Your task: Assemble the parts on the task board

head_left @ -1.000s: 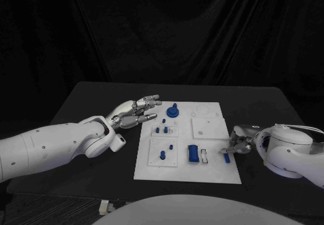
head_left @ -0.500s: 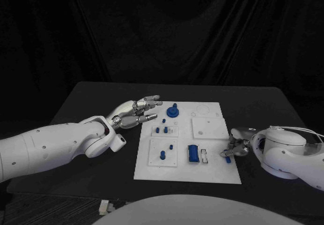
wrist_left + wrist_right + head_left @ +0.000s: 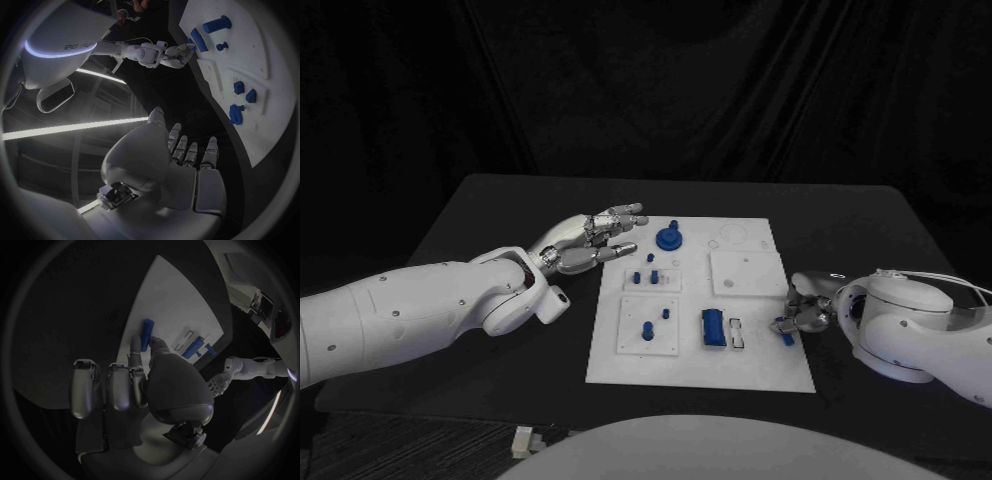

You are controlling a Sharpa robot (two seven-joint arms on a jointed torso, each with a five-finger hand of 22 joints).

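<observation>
Right wrist view: right hand [image 3: 147, 375] pinches blue part [image 3: 146, 334] over task board [image 3: 181, 305].

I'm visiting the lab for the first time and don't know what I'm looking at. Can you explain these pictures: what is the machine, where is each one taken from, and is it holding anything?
This is a robot with two white arms, each ending in a silver many-fingered hand. The square picture comes from a camera on its head, looking down at a black table. The two round pictures come from fisheye cameras at its wrists, each looking out past that arm's own hand.

On the table lies a white task board with small blue parts on it, such as a round blue part at the far end and a blue block nearer the robot.

The left hand hovers by the board's far left edge, fingers apart, holding nothing. The right hand is at the board's right edge, pinching a blue peg with its fingertips.
</observation>
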